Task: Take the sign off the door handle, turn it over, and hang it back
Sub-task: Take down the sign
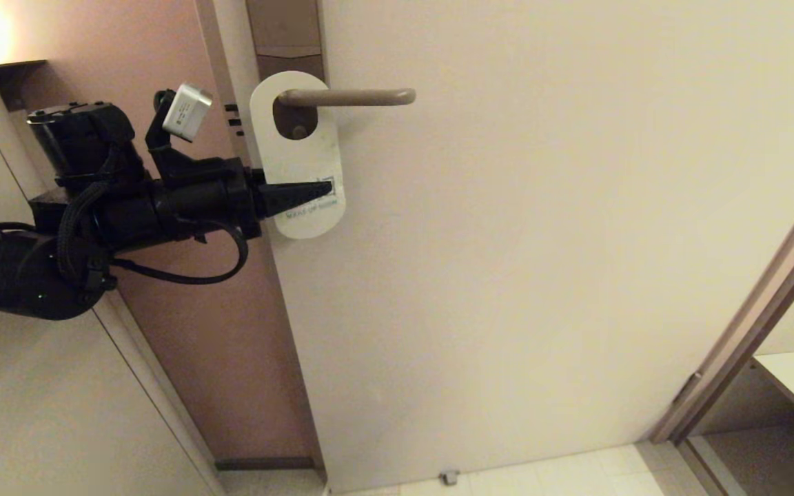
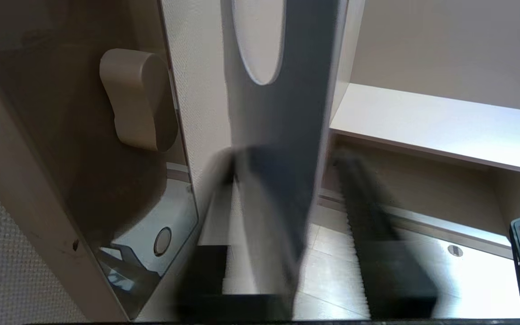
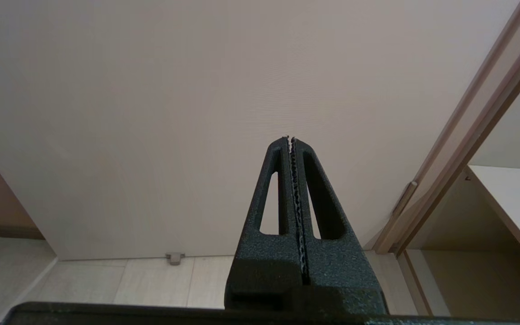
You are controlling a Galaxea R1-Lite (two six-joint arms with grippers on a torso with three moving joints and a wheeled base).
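Nearest, the right gripper [image 3: 290, 140] hangs parked low, out of the head view, its two fingers pressed together on nothing and pointing at the bare lower part of the door [image 1: 542, 275].

Farther in and to the left, the left gripper [image 1: 314, 193] reaches in from the door's edge side at about mid height. In the left wrist view its fingers [image 2: 368, 216] stand apart with the sign [image 1: 298, 155] passing between them; one finger looks to be against the card and the other clear of it, so I judge this no firm clamp.

Farthest, the sign hangs a little off the door by its oval hole over the door handle [image 1: 349, 97], at the root of the lever next to the lock plate [image 1: 287, 41]. Its white face shows outward. The gripper holds the lower end, away from the hole, presumably to leave the loop free on the lever.
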